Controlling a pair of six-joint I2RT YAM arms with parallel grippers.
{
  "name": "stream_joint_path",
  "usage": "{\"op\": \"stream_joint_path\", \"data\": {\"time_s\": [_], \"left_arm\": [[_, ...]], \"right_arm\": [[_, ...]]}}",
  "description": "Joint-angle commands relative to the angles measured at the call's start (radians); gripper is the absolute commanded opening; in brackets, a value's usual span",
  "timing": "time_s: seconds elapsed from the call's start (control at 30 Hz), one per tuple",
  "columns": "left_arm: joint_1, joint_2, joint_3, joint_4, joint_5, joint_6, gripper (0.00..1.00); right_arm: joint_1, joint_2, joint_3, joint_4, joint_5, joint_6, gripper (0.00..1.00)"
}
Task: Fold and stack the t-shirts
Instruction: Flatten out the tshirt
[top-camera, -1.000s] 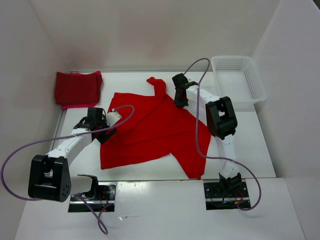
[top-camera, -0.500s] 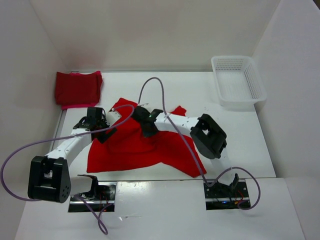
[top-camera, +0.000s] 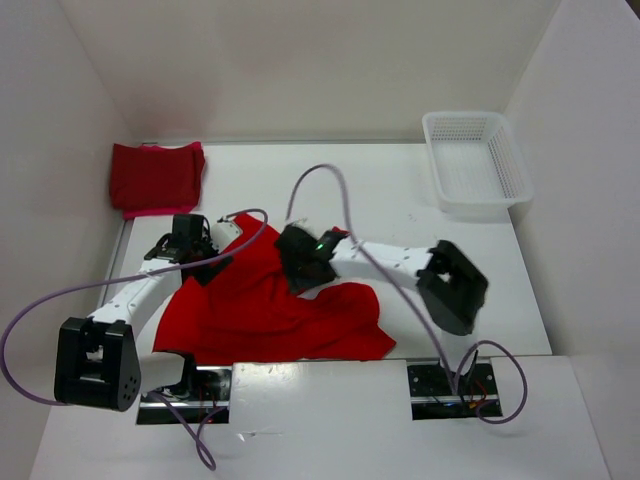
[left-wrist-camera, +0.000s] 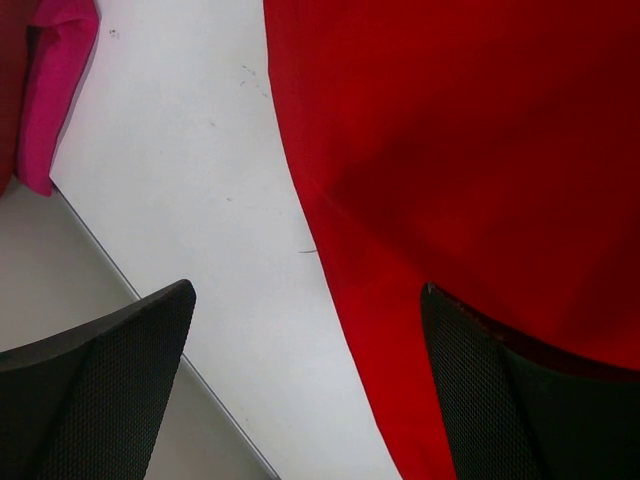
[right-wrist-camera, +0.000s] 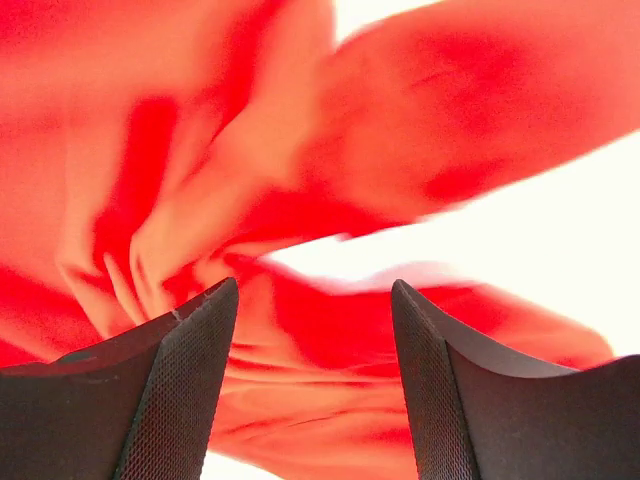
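Hanging apart over red t-shirt (top-camera: 250, 305): left claw (left-wrist-camera: 310, 400), right claw (right-wrist-camera: 315, 350); basket (top-camera: 519, 172) well aside

Left arm (top-camera: 140, 292) and right arm (top-camera: 395, 258): white tubes between chunky black joint housings, each trailing a lilac cable (top-camera: 322, 167) (a green light (top-camera: 320, 243) glows on the right one). Black, mesh-textured fingers (right-wrist-camera: 180, 400).

Plain white walls (top-camera: 300, 70) enclose a white tabletop (top-camera: 400, 190) on three sides, under soft even light; a white ledge (top-camera: 320, 420) fronts it.
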Motion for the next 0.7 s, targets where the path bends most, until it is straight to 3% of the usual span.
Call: {"op": "stream_joint_path", "data": {"time_s": [0.0,0.17,0.27,0.33,0.5,0.67], "left_arm": [[0.005,0.004,0.06,0.03,0.011,-0.023,1.0],[-0.027,0.147,0.308,0.017,0.069,-0.053,1.0],[-0.027,0.413,0.578,-0.097,0.112,-0.136,1.0],[-0.038,0.492,0.702,-0.118,0.129,-0.155,1.0],[-0.104,0.599,0.703,-0.052,0.128,-0.173,1.0],[-0.104,0.733,0.747,-0.021,0.119,-0.23,1.0]], "right_arm": [[-0.223,-0.226,-0.031,0.018,0.083,0.113,0.68],[-0.429,-0.194,0.018,-0.01,0.094,0.098,0.67],[-0.486,-0.122,0.088,0.013,0.082,0.06,0.67],[-0.52,-0.03,0.151,0.013,0.068,0.049,0.7],[-0.529,0.076,0.214,0.029,0.008,0.028,0.8],[-0.538,0.157,0.214,0.039,-0.041,0.019,0.8]]}}
